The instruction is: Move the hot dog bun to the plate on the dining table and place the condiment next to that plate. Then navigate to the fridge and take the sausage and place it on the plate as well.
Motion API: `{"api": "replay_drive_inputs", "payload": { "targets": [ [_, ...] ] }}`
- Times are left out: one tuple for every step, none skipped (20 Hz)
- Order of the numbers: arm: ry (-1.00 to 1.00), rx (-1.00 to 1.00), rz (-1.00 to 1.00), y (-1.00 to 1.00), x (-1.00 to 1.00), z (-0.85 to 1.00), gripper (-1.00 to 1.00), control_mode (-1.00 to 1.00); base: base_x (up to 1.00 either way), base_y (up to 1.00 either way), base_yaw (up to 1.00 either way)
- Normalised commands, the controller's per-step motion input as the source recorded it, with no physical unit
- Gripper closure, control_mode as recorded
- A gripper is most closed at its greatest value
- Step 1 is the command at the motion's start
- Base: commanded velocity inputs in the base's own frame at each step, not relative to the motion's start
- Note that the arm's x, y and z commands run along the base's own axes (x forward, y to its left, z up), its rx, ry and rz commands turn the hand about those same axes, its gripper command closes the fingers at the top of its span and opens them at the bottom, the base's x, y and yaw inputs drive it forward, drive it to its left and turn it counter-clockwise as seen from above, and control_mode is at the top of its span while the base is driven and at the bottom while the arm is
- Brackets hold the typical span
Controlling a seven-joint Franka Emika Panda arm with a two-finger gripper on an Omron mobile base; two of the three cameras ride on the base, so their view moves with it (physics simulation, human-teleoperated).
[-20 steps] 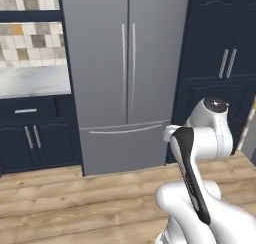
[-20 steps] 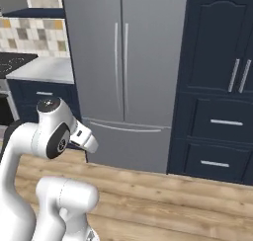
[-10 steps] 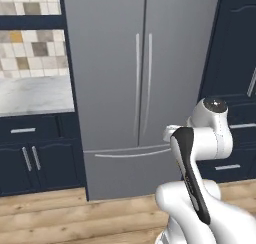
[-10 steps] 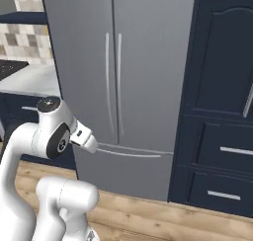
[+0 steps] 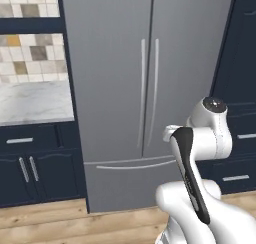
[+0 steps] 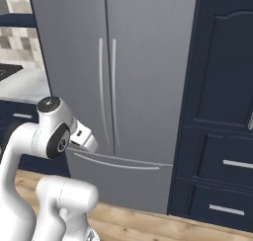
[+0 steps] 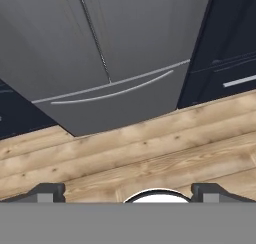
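Your two base views look forward over the arm, left and right, sharing the fridge [image 5: 145, 88] close ahead. Your hand view tilts down at its bottom drawer [image 7: 110, 98] and floor [image 7: 150, 153].

No text, label, brand, number or sign can be read: the fridge [image 5: 145, 88] doors and the navy cabinets [image 6: 222, 136] beside it are plain.

Fridge [image 5: 145, 98] directly ahead of the arm, doors closed, drawer [image 7: 110, 100] beneath them, counter [image 5: 32, 102] over cabinets [image 5: 35, 170] to its left, tall cabinets [image 6: 222, 111] to its right, wooden floor [image 7: 150, 153] in front.
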Motion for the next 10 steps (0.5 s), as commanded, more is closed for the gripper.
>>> {"api": "replay_drive_inputs", "payload": {
  "targets": [
    [0.00,0.00,0.00,0.00,0.00,0.00,-1.00,1.00,0.00,-0.01,0.00],
    [0.00,0.00,0.00,0.00,0.00,0.00,-1.00,1.00,0.00,0.00,0.00],
    [0.00,0.00,0.00,0.00,0.00,0.00,-1.00,1.00,0.02,0.00,0.00],
    [0.00,0.00,0.00,0.00,0.00,0.00,-1.00,1.00,0.04,0.00,0.00],
    [0.00,0.00,0.00,0.00,0.00,0.00,-1.00,1.00,0.08,0.00,0.00],
    [0.00,0.00,0.00,0.00,0.00,0.00,-1.00,1.00,0.41,0.00,0.00],
    [0.00,0.00,0.00,0.00,0.00,0.00,-1.00,1.00,0.53,0.00,0.00],
    [0.00,0.00,0.00,0.00,0.00,0.00,-1.00,1.00,0.48,0.00,0.00],
    [0.00,0.00,0.00,0.00,0.00,0.00,-1.00,1.00,0.39,0.00,0.00],
    [0.00,0.00,0.00,0.00,0.00,0.00,-1.00,1.00,0.27,0.00,0.00]
  ]
}}
